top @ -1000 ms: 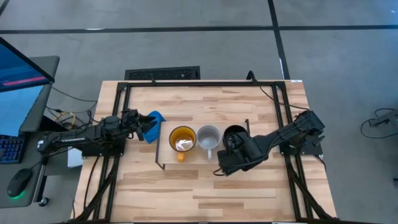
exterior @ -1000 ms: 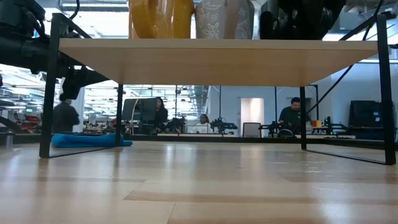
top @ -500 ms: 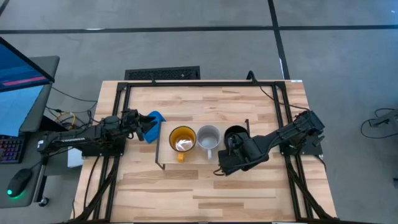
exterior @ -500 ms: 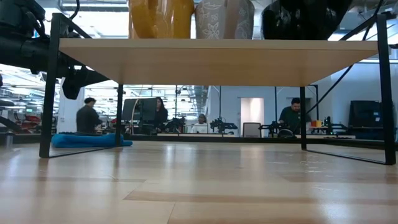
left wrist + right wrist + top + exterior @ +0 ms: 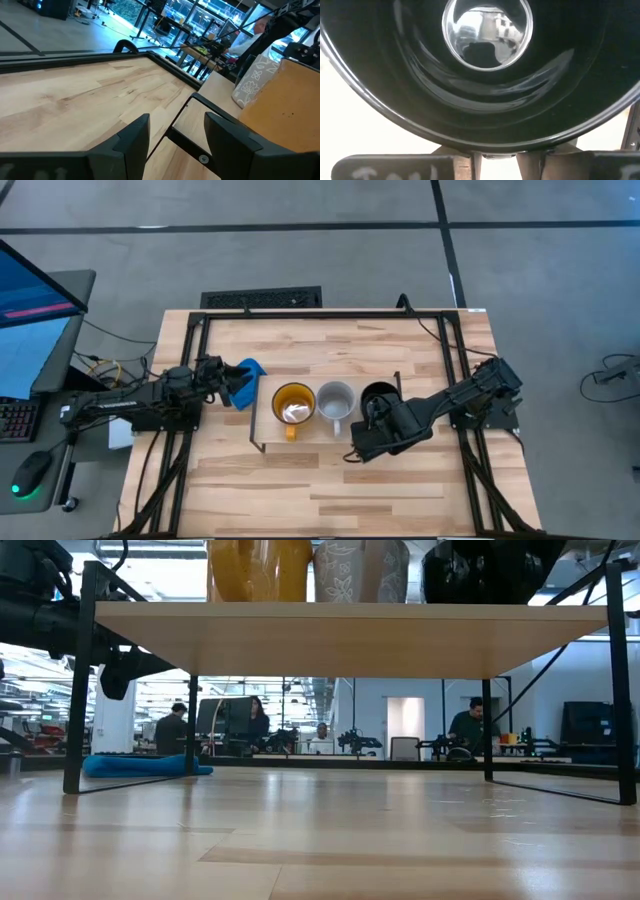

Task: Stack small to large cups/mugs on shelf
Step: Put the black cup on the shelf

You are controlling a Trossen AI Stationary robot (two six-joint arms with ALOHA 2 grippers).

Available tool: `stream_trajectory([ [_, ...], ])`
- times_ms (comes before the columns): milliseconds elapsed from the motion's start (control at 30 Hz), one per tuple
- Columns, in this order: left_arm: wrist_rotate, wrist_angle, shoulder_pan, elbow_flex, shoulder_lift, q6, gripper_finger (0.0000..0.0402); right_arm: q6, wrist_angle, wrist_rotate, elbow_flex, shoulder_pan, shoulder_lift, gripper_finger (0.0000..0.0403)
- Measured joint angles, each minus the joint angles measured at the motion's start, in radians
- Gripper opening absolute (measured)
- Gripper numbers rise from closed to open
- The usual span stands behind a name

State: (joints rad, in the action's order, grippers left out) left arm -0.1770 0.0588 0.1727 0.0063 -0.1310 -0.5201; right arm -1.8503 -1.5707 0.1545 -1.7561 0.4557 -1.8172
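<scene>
Three mugs stand in a row on the shelf (image 5: 264, 426): the yellow mug (image 5: 293, 404) at its left end, the grey-white mug (image 5: 335, 398) in the middle, and the glossy black mug (image 5: 378, 394) at its right end. The low view shows their bases on the board (image 5: 350, 640). My right gripper (image 5: 368, 426) hangs over the black mug's near side, and its wrist view looks straight down into the mug (image 5: 485, 100). My left gripper (image 5: 237, 387) waits open beside the shelf's left end, by the blue cloth (image 5: 252, 368). My right gripper (image 5: 494, 156) comes from above, pointing down, at the black mug's near side just outside the rim (image 5: 492, 146). The rim hides the place of contact, so the part held does not show. The mug stands upright with its base on the shelf's right end (image 5: 485, 585).
Something white lies inside the yellow mug (image 5: 296, 413). The blue cloth (image 5: 145, 766) lies on the tabletop left of the shelf's wire leg (image 5: 78, 690). A black frame runs round the table (image 5: 330, 312). People move in the room behind (image 5: 468, 725). Bare wood shows near the front edge (image 5: 330, 490).
Both arms have kept still in the high view. In the low view the black mug's outline on the shelf's right end has shifted slightly and now shows as one smooth dark shape. A person in the room behind has walked to the right.
</scene>
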Motion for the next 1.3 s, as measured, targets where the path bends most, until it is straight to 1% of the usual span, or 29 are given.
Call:
stream_trajectory([
  [1300, 0.011, -0.001, 0.0, 0.0, 0.0, -0.014, 0.0179, 0.002, 0.012, 0.0, 0.0, -0.001, 0.0, 0.0113],
])
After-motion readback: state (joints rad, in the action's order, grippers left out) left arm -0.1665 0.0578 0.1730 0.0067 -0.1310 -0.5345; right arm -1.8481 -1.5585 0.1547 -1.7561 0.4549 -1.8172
